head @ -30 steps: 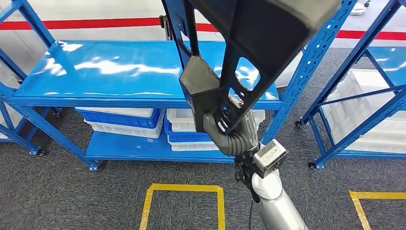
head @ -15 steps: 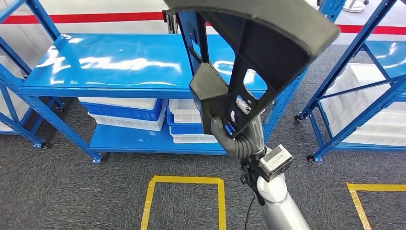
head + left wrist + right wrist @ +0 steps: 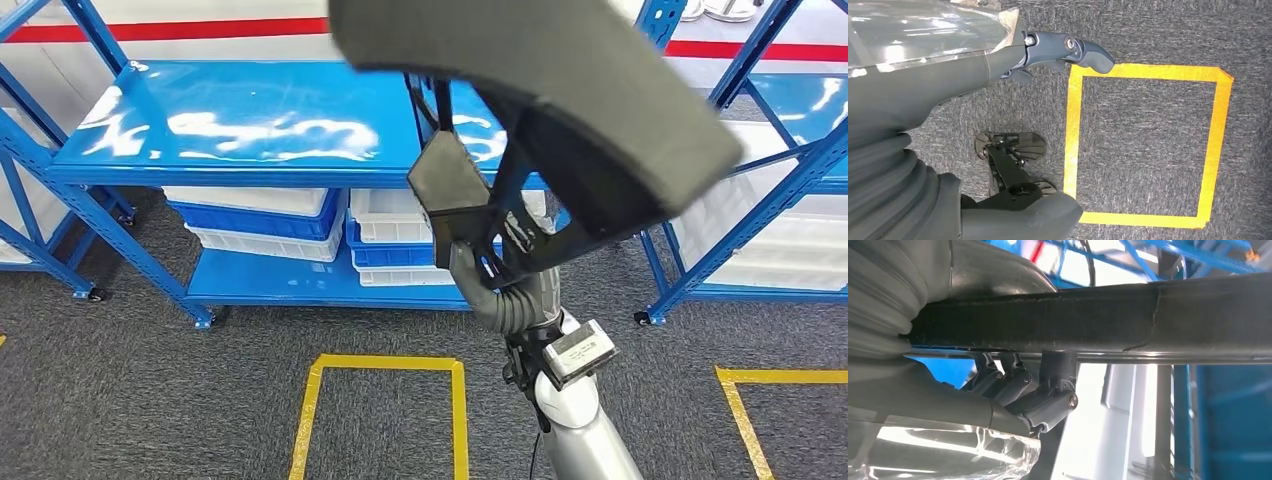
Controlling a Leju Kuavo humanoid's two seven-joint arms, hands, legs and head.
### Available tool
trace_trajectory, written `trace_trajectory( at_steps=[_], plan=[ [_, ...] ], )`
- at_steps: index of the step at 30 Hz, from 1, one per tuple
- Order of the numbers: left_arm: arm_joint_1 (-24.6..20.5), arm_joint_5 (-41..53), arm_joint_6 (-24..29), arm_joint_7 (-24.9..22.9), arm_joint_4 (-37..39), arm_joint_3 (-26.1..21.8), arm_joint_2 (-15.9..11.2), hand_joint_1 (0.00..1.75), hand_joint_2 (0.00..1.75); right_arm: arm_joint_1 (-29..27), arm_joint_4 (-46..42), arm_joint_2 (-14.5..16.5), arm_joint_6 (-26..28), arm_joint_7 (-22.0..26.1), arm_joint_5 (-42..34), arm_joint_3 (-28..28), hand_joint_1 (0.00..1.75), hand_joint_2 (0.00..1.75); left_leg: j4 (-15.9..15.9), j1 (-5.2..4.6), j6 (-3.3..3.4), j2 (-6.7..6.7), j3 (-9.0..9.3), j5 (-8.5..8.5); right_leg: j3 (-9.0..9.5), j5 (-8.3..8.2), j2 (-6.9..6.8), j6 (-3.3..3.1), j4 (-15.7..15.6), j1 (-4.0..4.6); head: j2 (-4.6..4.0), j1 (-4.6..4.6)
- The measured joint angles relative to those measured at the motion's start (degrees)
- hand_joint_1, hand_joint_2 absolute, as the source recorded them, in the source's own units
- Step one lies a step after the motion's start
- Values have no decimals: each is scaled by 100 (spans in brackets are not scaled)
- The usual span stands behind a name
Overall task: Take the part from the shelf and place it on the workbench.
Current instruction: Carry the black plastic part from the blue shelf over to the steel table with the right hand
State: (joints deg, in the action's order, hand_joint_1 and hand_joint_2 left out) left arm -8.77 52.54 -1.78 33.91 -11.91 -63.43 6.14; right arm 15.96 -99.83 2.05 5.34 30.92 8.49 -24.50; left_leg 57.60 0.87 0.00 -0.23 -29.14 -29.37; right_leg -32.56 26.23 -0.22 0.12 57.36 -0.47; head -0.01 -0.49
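Note:
A large black part, a curved panel on a ribbed frame, is raised close in front of the head camera. My right hand grips its lower frame from below, level with the blue shelf's bare middle board but out in front of it. In the right wrist view the fingers curl around a black bar of the part. My left hand hangs over the carpet with its fingers apart and nothing in it.
White and blue bins sit on the shelf's lower board. A second blue rack with white bins stands to the right. Yellow tape squares mark the grey carpet in front of the shelves, one also under the left hand.
The view has shifted a little. The part has tilted in my right hand; its curved panel now reaches further right and lower across the picture.

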Motion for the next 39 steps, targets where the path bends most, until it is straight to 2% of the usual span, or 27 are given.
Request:
trace_trajectory(
  at_steps=[2, 3, 4, 5, 7, 8, 11, 12, 15, 16, 17, 19, 20, 22, 23, 24, 25, 26, 27, 29, 30, 31, 33, 35, 36, 37, 39],
  plan=[
    [2, 0, 2, -10, 0, 0, -1, 0, 175, -21, -63, 21, 68, 3, 63, 16, 175, 175, -42, -16, 92, 11, -45, 66, -36, -37, -1, 85, 12, -3, 0, 1],
    [-1, 1, 3, -16, 1, 0, 1, 0, 175, -30, -88, 24, 86, 3, 80, 29, 175, 175, -70, -12, 146, 22, -69, 113, -80, 5, 0, 106, 62, -4, 0, 4],
    [-6, 1, 3, -20, 1, 0, 2, 0, 175, -36, -113, 25, 97, 3, 95, 41, 175, 175, -99, -5, 206, 33, -100, 168, -155, 120, 3, 103, 205, -1, -1, 14],
    [-10, -2, 3, -24, 1, -1, 3, 0, 175, -43, -131, 24, 102, 4, 105, 53, 175, 175, -122, 2, 257, 45, -141, 223, -264, 303, 5, 75, 458, -2, -1, 28],
    [-6, -17, 4, -33, 0, -2, 2, 0, 175, -68, -151, 24, 103, 8, 126, 63, 175, 175, -122, -11, 300, 53, -235, 294, -501, 685, 10, 13, 1092, -18, 0, 45],
    [-2, -24, 5, -35, 0, -2, 1, 0, 175, -80, -152, 24, 104, 10, 130, 65, 175, 175, -121, -13, 305, 54, -264, 314, -571, 789, 10, -1, 1301, -24, 1, 45],
    [2, -29, 7, -36, 0, -2, 1, 0, 175, -91, -152, 24, 104, 12, 136, 66, 175, 175, -120, -14, 305, 56, -284, 325, -613, 844, 10, -3, 1431, -27, 1, 43],
    [13, -37, 8, -38, 1, -3, 0, 0, 175, -123, -152, 21, 110, 23, 152, 65, 175, 175, -116, -13, 297, 57, -327, 355, -573, 813, 9, 42, 1454, -37, 1, 49],
    [72, -61, 12, -35, 2, -12, 1, 0, 175, -229, -154, 15, 164, 97, 212, 60, 175, 175, -16, -21, 179, 59, -593, 512, 258, 509, 20, 230, 370, -73, -1, 67],
    [82, -60, 12, -22, 2, -15, 2, 0, 175, -236, -154, 16, 186, 112, 217, 58, 175, 175, 19, -28, 131, 57, -651, 550, 483, 442, 28, 240, -17, -67, 0, 64],
    [83, -52, 12, -4, 2, -17, 2, 0, 175, -240, -155, 16, 203, 121, 219, 58, 175, 175, 30, -31, 97, 55, -677, 577, 484, 443, 36, 214, -57, -44, 0, 62],
    [87, -20, 30, 22, 2, -17, 1, 0, 175, -245, -162, 15, 243, 135, 232, 56, 175, 175, 71, -6, 38, 42, -718, 557, 429, 397, 26, 131, -54, -92, -1, 56],
    [89, 7, 49, 30, 2, -15, 2, 0, 175, -245, -173, 15, 263, 143, 245, 50, 175, 175, 184, 12, 13, 37, -772, 447, 411, 364, 11, 69, -58, -114, -1, 51],
    [89, 43, 103, 37, 2, -12, 6, 0, 175, -246, -206, 15, 295, 154, 269, 31, 175, 175, 757, 37, -36, 27, -1002, 26, 367, 306, -36, -35, -63, -118, -1, 42],
    [90, 50, 120, 38, 2, -11, 8, 0, 175, -249, -218, 14, 302, 156, 275, 21, 175, 175, 1156, 41, -58, 26, -1150, -191, 334, 284, -64, -68, -61, -104, -1, 37],
    [90, 50, 132, 37, 2, -11, 8, 0, 175, -255, -225, 12, 306, 157, 277, 15, 175, 175, 1497, 43, -78, 25, -1262, -329, 305, 266, -95, -82, -59, -91, -1, 37],
    [91, 50, 137, 36, 2, -11, 8, 0, 175, -261, -228, 8, 309, 157, 279, 10, 175, 175, 1678, 45, -91, 27, -1295, -361, 284, 253, -129, -87, -56, -82, -1, 36],
    [91, 50, 140, 35, 2, -11, 7, 0, 175, -266, -230, 3, 310, 156, 280, 7, 175, 175, 1629, 49, -96, 34, -1214, -283, 273, 242, -162, -87, -53, -78, -1, 37],
    [91, 50, 148, 37, 2, -11, 7, 0, 175, -268, -231, -3, 315, 156, 282, 2, 175, 175, 1369, 55, -95, 57, -1026, -132, 271, 236, -196, -84, -51, -77, -1, 36],
    [87, 45, 169, 58, 1, -11, 6, 0, 175, -267, -238, -16, 338, 155, 285, -11, 175, 175, 572, 43, -72, 206, -525, 144, 274, 233, -262, -70, -45, -56, -1, 32],
    [84, 38, 176, 78, 1, -11, 5, 0, 175, -264, -243, -22, 356, 153, 285, -17, 175, 175, 276, 23, -48, 275, -363, 208, 269, 227, -296, -48, -41, -36, -1, 33],
    [82, 24, 177, 103, 0, -11, 4, 0, 175, -263, -247, -27, 373, 150, 286, -20, 175, 175, 104, -3, -19, 318, -284, 220, 259, 219, -333, -24, -39, -15, -1, 30],
    [81, -13, 172, 143, 0, -11, 2, 0, 175, -263, -253, -31, 395, 140, 287, -24, 175, 175, 33, -37, 60, 265, -311, 226, 245, 199, -414, 43, -48, 6, 0, 31],
    [82, -38, 167, 165, 0, -11, 5, 0, 175, -266, -261, -34, 400, 129, 290, -28, 175, 175, -37, -21, 168, 184, -324, 284, 180, 282, -347, 85, 52, 5, -1, 34],
    [81, -42, 166, 172, 0, -11, 7, 0, 175, -267, -265, -39, 402, 125, 290, -31, 175, 175, -71, -9, 220, 144, -331, 320, 90, 400, -252, 81, 247, 2, -1, 39],
    [80, -44, 165, 176, 0, -11, 9, 0, 175, -273, -267, -48, 403, 121, 290, -33, 175, 175, -87, -3, 257, 103, -346, 346, -62, 567, -142, 58, 571, -8, -1, 48],
    [82, -46, 161, 180, 0, -11, 9, 0, 175, -300, -268, -73, 403, 118, 290, -38, 175, 175, -88, -15, 291, -1, -392, 380, -406, 879, -33, 22, 1353, -17, 0, 59]
  ],
)
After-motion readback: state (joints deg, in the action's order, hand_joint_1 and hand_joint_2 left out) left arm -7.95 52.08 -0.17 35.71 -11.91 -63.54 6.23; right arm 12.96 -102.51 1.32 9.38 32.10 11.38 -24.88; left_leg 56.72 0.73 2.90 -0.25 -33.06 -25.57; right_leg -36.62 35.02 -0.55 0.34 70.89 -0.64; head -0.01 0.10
